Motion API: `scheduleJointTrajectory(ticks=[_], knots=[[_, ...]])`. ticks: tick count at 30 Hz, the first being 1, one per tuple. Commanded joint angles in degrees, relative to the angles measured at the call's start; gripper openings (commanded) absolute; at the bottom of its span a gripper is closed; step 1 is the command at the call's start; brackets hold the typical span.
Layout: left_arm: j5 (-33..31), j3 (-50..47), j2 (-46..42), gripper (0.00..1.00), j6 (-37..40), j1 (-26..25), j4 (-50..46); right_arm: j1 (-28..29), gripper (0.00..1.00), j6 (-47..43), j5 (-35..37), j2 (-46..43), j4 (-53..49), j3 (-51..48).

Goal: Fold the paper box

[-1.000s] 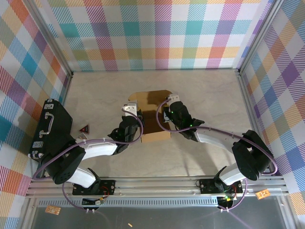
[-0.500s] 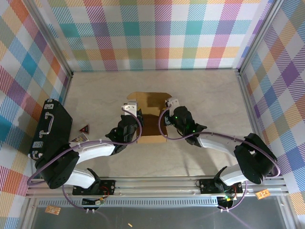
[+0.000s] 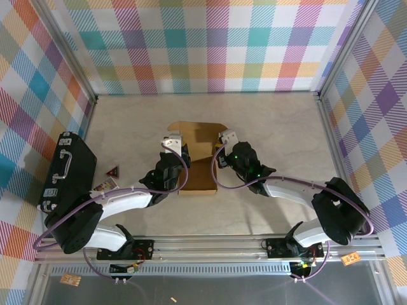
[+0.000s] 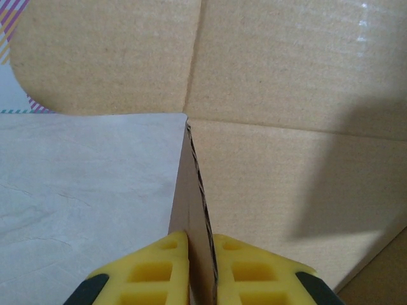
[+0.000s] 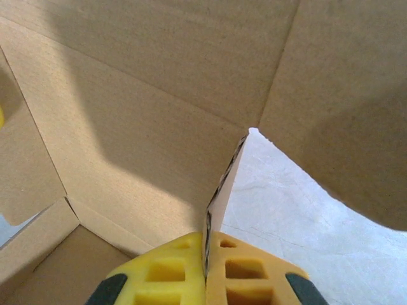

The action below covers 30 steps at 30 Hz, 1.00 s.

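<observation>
paper box (image 3: 198,155) fold: roughly midway by my read, side walls up, nothing locked.
My left end effector (image 4: 191,244) is pinching the box's left wall and my right end effector (image 5: 205,248) is pinching the right wall, each with its pads pressed onto the cardboard from both sides. The box sits mid-surface (image 3: 273,127), between my two arms, open at the top. Both walls stand about upright and the far panel rises behind them. Left to do, as I judge it: tuck tabs, lock corners, bring the lid flap over and close. The material is plain brown corrugated, with the fluted cut edge showing, clean creases, a rounded corner on the far flap and no tears visible.
</observation>
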Motion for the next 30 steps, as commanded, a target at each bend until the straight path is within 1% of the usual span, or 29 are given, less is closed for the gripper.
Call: scheduleJointTrajectory(ticks=[1,4,10,17,23,30], knots=[[10.9,-0.5,1.2,0.14,-1.5,-3.7,6.9,4.1,0.0,-1.1,-11.8,1.3,4.7,0.3],[10.4,-2.5,1.5,0.14,-2.5,-3.7,9.1,4.2,0.0,0.4,-10.9,1.6,3.3,0.9],[11.1,-3.6,2.0,0.14,-4.8,-3.7,8.5,4.2,0.0,5.1,-10.6,1.4,1.5,1.6],[12.6,-3.9,3.0,0.13,-7.1,-3.7,8.7,4.5,0.0,11.1,-10.0,1.4,-2.9,3.6],[13.2,-4.5,3.3,0.13,-7.9,-3.7,9.1,5.4,0.01,11.3,-10.4,2.0,-2.4,2.8],[13.2,-8.0,3.5,0.13,-8.7,-3.9,12.8,5.7,0.04,10.9,-10.6,2.2,0.1,0.4]])
